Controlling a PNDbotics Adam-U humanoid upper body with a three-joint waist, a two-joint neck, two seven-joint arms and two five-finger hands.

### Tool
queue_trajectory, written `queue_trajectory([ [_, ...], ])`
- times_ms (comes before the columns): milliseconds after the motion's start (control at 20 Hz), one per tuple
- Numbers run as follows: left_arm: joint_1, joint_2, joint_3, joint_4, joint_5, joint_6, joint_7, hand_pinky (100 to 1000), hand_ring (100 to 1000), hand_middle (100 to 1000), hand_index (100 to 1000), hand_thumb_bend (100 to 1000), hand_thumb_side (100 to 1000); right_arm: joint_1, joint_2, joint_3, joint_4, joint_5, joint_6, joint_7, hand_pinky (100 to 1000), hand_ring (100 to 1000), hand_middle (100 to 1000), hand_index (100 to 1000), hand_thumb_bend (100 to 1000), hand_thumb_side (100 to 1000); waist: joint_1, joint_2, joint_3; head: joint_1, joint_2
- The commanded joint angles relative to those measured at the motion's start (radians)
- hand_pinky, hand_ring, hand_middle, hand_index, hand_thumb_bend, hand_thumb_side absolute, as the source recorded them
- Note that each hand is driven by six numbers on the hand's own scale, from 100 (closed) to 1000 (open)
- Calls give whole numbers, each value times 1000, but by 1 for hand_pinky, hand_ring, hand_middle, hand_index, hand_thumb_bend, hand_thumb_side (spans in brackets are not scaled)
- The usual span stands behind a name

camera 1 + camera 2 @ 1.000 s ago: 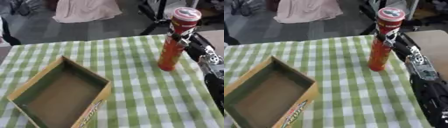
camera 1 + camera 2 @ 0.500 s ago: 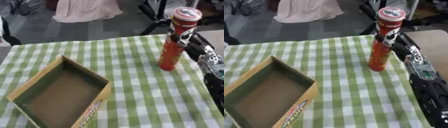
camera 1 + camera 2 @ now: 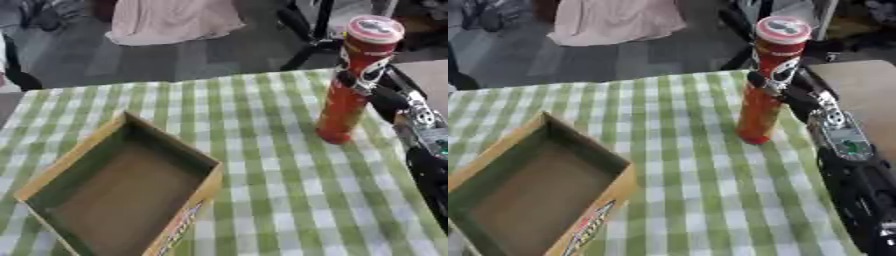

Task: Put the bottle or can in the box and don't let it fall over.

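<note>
Gripping upright red can (image 3: 354,85) mid-body: right robot hand (image 3: 785,90), fingers curled round it; box (image 3: 122,190) well apart.

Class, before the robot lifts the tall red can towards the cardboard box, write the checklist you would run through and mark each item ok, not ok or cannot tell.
1. Tall red cylindrical can upright on the green checked tablecloth: ok.
2. Right hand at the can, dark fingers against its side: ok.
3. Fingers wrapped fully round the can: cannot tell, its far side is hidden.
4. Open cardboard box holds nothing, room for the can: ok.
5. Cloth between can and box bare of other things: ok.
6. Left hand out of the way: ok, it shows in neither view.
</note>
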Motion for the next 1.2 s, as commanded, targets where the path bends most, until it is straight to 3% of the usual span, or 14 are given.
queue_trajectory([
  [50, 5, 7, -1, 6, 2, 5, 1, 1000, 661, 672, 768, 110, 852, -22, -14, 2, -22, -15, -5, -4, 621, 989, 1000, 829, 621, 382, -7, -13, 2, -2, -11],
  [900, 7, 3, 0, 6, 3, 4, 4, 1000, 658, 671, 767, 108, 854, -25, -4, 4, -28, -61, -1, -16, 471, 807, 1000, 659, 698, 107, -6, -11, 4, -5, -13],
  [1200, 8, 3, 1, 8, 4, 5, 5, 1000, 657, 671, 768, 105, 853, -24, -3, 5, -32, -86, -5, -5, 416, 733, 1000, 594, 676, 100, -5, -11, 4, -6, -14],
])
